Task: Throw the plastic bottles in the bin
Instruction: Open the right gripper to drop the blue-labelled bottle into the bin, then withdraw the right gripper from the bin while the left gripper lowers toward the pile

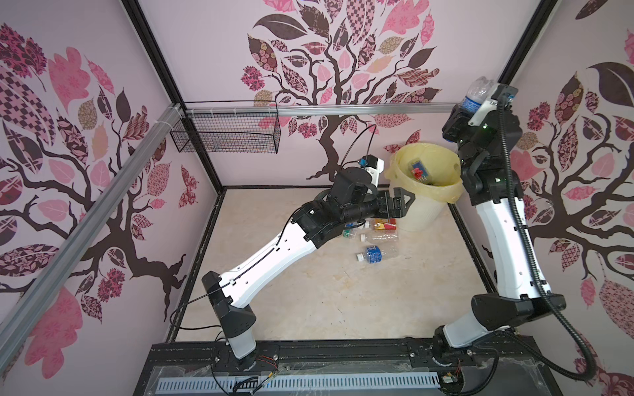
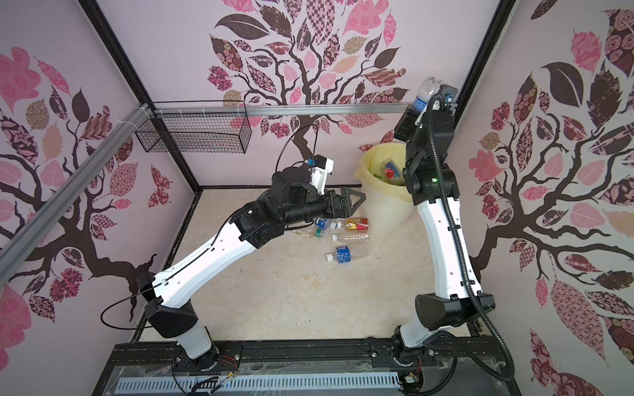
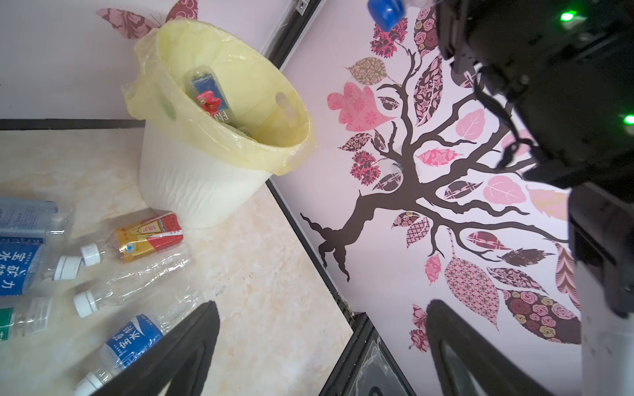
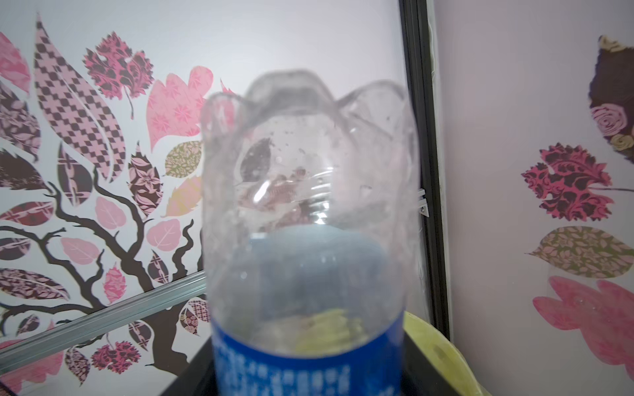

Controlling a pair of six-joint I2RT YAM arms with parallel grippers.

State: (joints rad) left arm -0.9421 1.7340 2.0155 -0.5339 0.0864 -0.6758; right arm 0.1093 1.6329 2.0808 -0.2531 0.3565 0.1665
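Observation:
My right gripper (image 1: 461, 116) is raised high over the bin (image 1: 422, 212), shut on a clear plastic bottle (image 1: 475, 92) with a blue label. The bottle's base points up and its blue cap (image 3: 386, 10) points down. In the right wrist view that bottle (image 4: 308, 205) fills the middle. The white ribbed bin (image 3: 192, 185) has a pale yellow bag and holds a red-and-blue labelled bottle (image 3: 207, 96). My left gripper (image 1: 399, 202) stands open and empty beside the bin. Below it lie several bottles: a blue-labelled one (image 1: 374, 254), a clear one (image 1: 384, 237) and a red-gold one (image 3: 151, 236).
A black wire mesh basket (image 1: 226, 133) hangs from the aluminium rail on the back wall, left of the bin. A black frame edge (image 3: 308, 233) borders the marble-look floor just right of the bin. The right arm (image 1: 501, 240) stands upright close to the bin's right side.

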